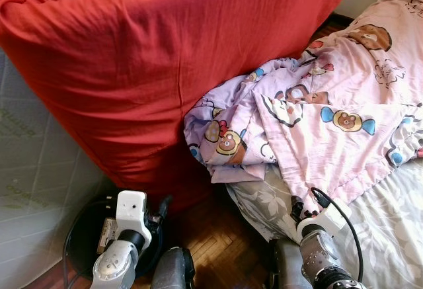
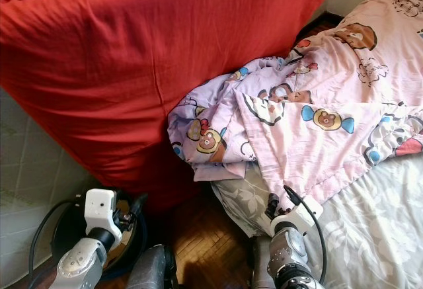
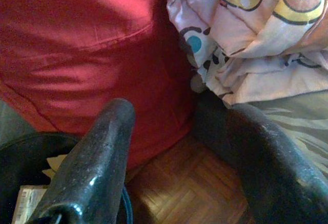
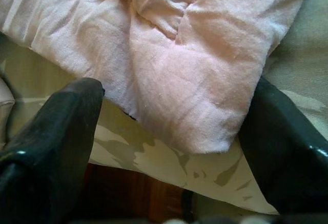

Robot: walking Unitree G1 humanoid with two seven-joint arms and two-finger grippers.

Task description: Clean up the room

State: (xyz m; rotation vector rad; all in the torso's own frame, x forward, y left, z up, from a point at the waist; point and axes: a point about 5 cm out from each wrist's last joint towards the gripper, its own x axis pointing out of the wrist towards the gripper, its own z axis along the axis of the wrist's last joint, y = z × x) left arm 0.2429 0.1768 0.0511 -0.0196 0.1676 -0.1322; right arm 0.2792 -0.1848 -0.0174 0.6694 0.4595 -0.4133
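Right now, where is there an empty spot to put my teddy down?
The grey leaf-patterned sheet is bare at the bed's near corner, beside the right gripper. A narrow strip of wooden floor lies between bed and red cover. The pink cartoon blanket crowds the rest of the bed.

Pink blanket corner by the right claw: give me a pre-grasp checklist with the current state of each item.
1. Right claw open: ok, fingers spread wide.
2. Pink blanket corner between its fingers: ok, the corner hangs between them in the right wrist view.
3. Fingers touching the fabric: cannot tell.
4. Bed sheet out of the bite: not ok, it lies right under the corner.
5. Left claw free: ok, open, holding nothing, over the wooden floor.
6. Red cover apart from the blanket: not ok, blanket bunches against it.
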